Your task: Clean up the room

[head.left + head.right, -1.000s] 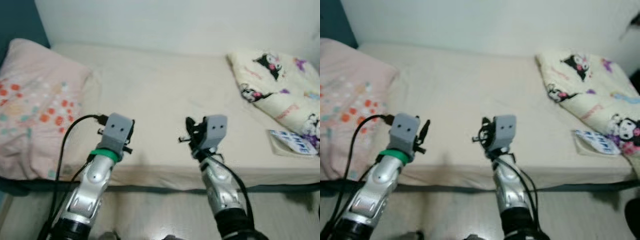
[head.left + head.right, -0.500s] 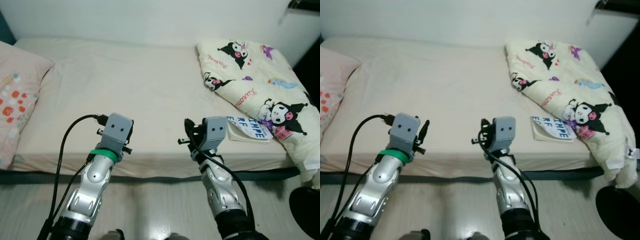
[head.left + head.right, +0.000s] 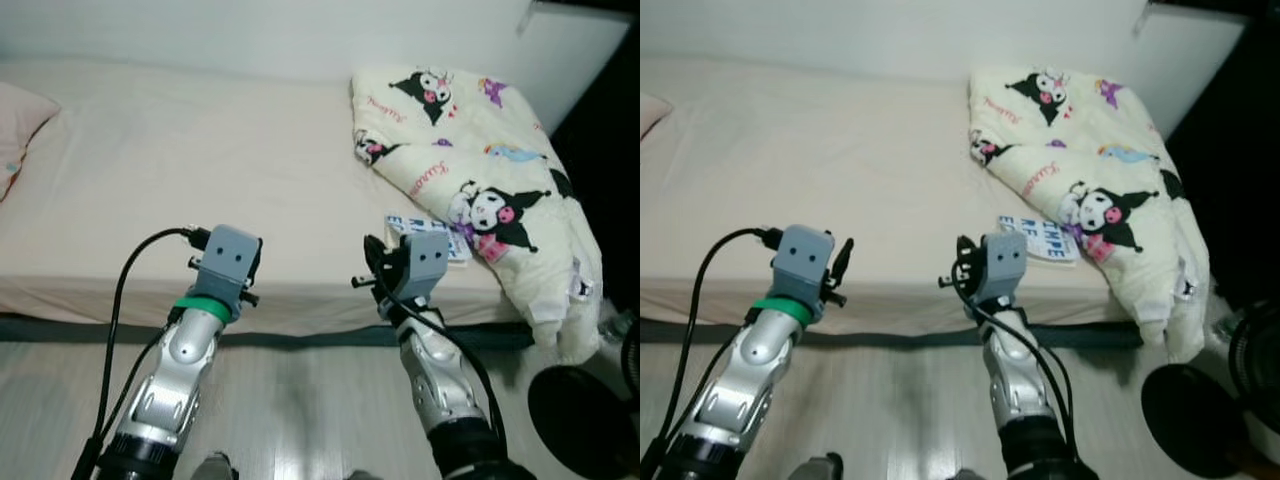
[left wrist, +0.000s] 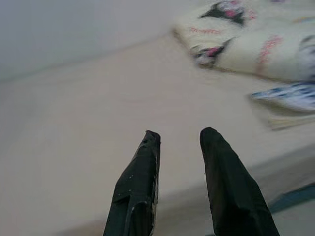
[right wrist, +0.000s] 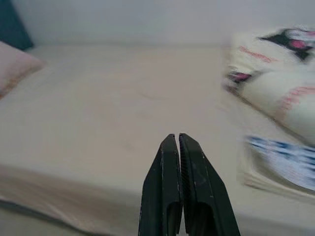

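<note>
Book on bed edge, touching blanket.

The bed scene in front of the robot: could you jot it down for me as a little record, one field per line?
place: robot stands at the long edge of a bed
bedding: cream cartoon-print blanket heaped on the bed's right part, one end hanging over the edge
book: blue-and-white booklet lying flat on the mattress, beside the blanket's edge
pillow: corner of a pink pillow at far left
left tool: open, held above the bed edge, holding nothing
right tool: shut, empty, held near the booklet
floor: dark round base at lower right
</note>
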`<state>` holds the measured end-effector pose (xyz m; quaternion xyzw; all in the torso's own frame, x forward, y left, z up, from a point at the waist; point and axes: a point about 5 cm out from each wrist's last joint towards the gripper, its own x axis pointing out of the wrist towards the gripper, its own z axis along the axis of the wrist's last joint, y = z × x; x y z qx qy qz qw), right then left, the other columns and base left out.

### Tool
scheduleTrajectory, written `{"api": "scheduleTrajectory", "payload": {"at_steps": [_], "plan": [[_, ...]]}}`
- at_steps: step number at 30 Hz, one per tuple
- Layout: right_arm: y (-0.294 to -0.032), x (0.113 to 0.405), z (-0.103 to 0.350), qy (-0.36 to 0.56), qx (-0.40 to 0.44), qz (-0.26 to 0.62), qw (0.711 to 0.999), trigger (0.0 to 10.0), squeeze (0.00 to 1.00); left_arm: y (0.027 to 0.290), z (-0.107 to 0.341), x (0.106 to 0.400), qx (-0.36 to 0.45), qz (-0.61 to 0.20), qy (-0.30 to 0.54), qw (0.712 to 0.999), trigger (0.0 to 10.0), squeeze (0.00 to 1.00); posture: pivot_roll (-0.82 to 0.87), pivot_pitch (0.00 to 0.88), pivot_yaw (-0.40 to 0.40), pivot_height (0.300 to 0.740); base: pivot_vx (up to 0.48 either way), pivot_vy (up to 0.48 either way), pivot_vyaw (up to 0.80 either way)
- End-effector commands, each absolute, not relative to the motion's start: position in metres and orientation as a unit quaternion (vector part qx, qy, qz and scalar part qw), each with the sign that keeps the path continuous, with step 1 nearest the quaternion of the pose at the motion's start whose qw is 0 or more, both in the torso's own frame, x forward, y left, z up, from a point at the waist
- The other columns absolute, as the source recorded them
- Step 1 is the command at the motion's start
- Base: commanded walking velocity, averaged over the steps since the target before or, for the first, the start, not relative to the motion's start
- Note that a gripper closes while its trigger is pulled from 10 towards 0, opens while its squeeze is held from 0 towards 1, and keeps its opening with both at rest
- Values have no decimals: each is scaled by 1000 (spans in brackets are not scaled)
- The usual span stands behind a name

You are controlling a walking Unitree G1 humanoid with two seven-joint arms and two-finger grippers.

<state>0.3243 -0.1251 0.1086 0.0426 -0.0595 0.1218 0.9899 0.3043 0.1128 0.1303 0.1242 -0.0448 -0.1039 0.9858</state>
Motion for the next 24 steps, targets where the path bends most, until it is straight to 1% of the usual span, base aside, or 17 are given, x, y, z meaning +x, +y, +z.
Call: {"api": "scheduleTrajectory", "payload": {"at_steps": [1,8,12,14,21,24], "plan": [[-124,324,109,-59,49,121,990,10000,0,116,126,304,132,-102,-34,985,10000,0,76,71,-13,731,0,-461,0],[-125,324,109,-60,50,118,990,10000,0,116,125,304,129,-101,-30,986,10000,0,76,71,-13,731,0,-400,0],[-125,324,109,-60,50,118,990,10000,0,114,125,304,125,-109,-24,986,10000,0,75,72,-15,731,0,0,0],[-124,323,108,-60,50,120,990,10000,0,116,125,307,107,-97,-17,989,10000,0,75,72,-15,731,0,480,0],[-124,323,108,-60,49,121,990,10000,0,117,125,308,109,-93,-18,989,10000,0,75,69,-14,731,0,480,0],[-124,324,109,-60,49,122,990,10000,0,117,126,308,117,-93,-19,989,10000,0,75,69,-14,731,0,0,0]]}}
